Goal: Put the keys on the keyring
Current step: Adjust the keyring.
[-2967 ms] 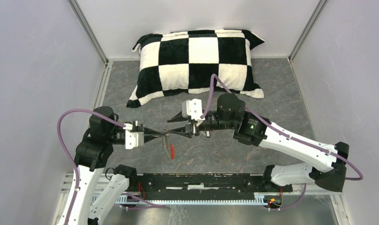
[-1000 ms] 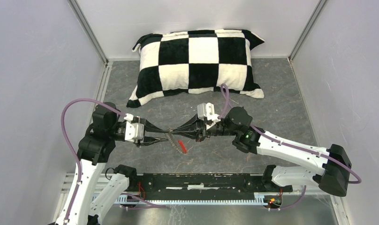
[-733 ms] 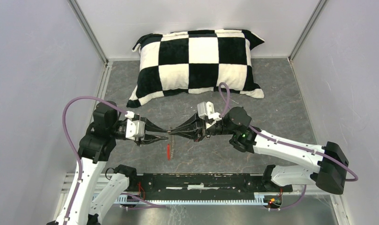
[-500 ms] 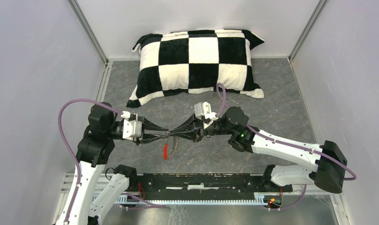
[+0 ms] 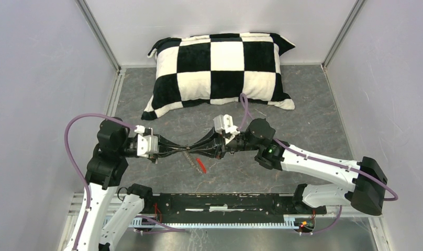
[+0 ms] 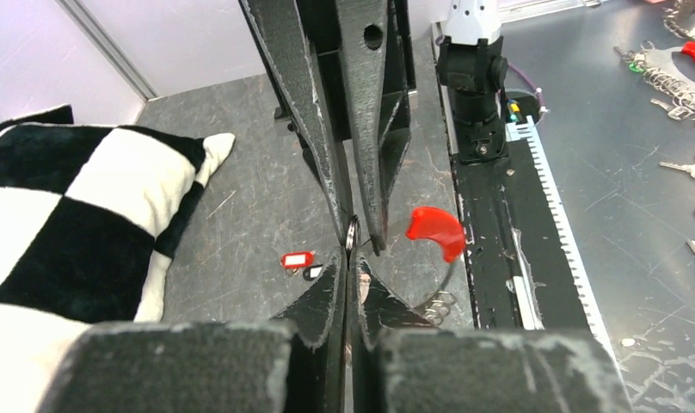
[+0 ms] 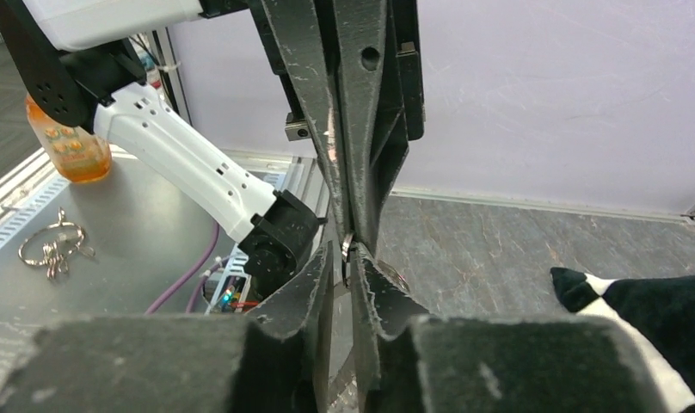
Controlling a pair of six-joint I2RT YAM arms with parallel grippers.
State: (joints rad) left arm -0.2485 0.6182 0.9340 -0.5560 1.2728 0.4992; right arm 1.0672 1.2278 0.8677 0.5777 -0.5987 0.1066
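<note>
- The keyring (image 5: 190, 158) is held in the air just in front of the checkered pillow (image 5: 220, 65), where the two claws meet tip to tip.
- The left claw (image 6: 351, 258) is pressed together on the keyring's wire. A narrow slit is seen between the fingers of the right claw (image 7: 342, 251), and whether the wire is pinched there cannot be told.
- The keys (image 6: 296, 259) are seen lying on the worktop (image 5: 303, 104), between the pillow and the hanging loop (neither is threaded yet).
- The step in hand is judged to be a hand-over of the ring. The left grip should be proven firm before the other is loosened, so that the wire is neither dropped nor twisted.
- The loop is thin, silvery, springy wire with one short, glossy red section (image 6: 434, 232), so slipping is to be expected. The pillow looks plush, and the worktop is grey and scuffed.
</note>
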